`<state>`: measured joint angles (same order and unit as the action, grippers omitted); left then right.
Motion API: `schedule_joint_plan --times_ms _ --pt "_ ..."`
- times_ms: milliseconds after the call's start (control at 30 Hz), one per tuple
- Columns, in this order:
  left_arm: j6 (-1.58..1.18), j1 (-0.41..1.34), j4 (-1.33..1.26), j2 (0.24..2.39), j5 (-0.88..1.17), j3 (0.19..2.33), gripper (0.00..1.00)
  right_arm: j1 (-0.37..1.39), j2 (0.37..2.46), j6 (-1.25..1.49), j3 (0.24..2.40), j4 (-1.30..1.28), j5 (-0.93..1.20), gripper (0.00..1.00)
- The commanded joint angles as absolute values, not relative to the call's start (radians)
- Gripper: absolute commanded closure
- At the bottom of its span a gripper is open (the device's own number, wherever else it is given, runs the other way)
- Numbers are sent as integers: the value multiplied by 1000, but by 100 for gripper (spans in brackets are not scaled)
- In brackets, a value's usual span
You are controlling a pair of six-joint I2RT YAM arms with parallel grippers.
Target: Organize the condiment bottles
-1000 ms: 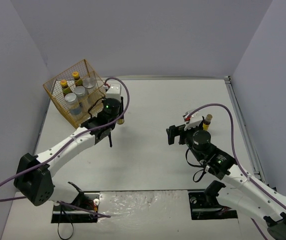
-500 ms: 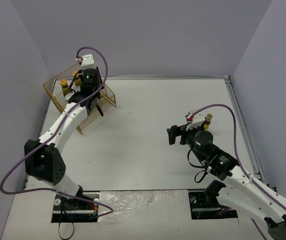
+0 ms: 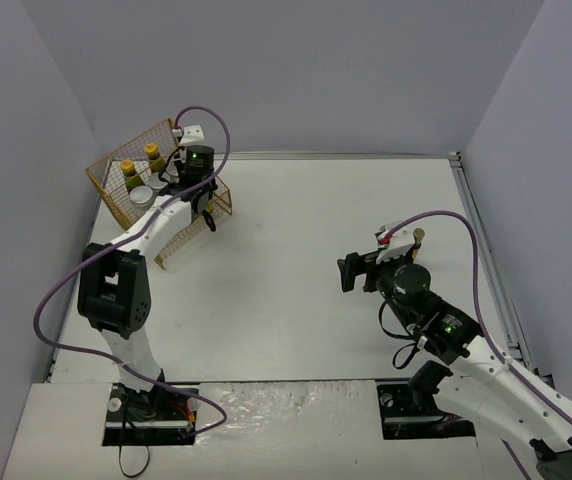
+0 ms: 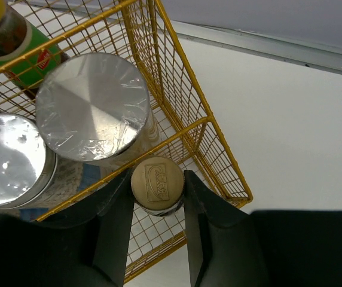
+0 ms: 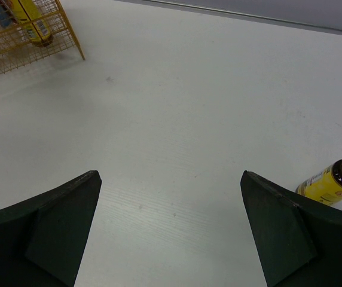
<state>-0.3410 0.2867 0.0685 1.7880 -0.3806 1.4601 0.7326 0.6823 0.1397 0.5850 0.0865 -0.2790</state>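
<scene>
My left gripper (image 3: 204, 210) is shut on a slim bottle by its tan cap (image 4: 156, 184) and holds it at the right end of the yellow wire basket (image 3: 116, 205). In the left wrist view, two jars with silver lids (image 4: 92, 106) (image 4: 9, 160) and a green-labelled bottle with a yellow cap (image 4: 12, 42) stand inside the basket. Two yellow-capped bottles (image 3: 126, 168) (image 3: 153, 153) show at its back. My right gripper (image 3: 351, 272) is open and empty above the table. A yellow-labelled dark bottle (image 5: 332, 182) stands just to its right, and also shows in the top view (image 3: 416, 240).
The basket (image 5: 15, 42) stands at the table's far left corner by the purple walls. A metal rail (image 3: 481, 240) runs along the table's right edge. The left arm's purple cable (image 3: 221, 140) loops above the basket.
My left arm has swung from just right of the basket to over it with the bottle, and now holds it at the basket's right end. The right arm has hardly moved.
</scene>
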Motion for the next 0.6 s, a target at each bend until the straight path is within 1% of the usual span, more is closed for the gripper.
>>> schedule_joint_plan --times_ms 0,100,233,267,333,400,467,533,567 --pt "-359 282 -48 1779 -391 1521 91 727 675 155 615 130 -302 0" --pt "-366 282 -35 1796 -397 1521 77 727 670 161 615 127 -312 0" --pt "-384 282 -18 1782 -393 1503 56 722 678 174 625 110 -344 0" --pt "-387 282 -11 1773 -392 1498 49 719 688 179 633 102 -352 0" --pt "-399 284 4 1746 -383 1486 30 714 709 203 662 64 -381 0" --pt "-411 285 42 1703 -370 1471 20 707 727 225 676 41 -435 0" --pt "-415 289 73 1641 -343 1449 9 688 751 243 701 22 -484 0" --pt "-409 292 113 1596 -317 1438 3 668 776 266 726 -4 -502 0" --pt "-402 294 129 1551 -305 1425 3 659 788 271 747 -33 -512 0"
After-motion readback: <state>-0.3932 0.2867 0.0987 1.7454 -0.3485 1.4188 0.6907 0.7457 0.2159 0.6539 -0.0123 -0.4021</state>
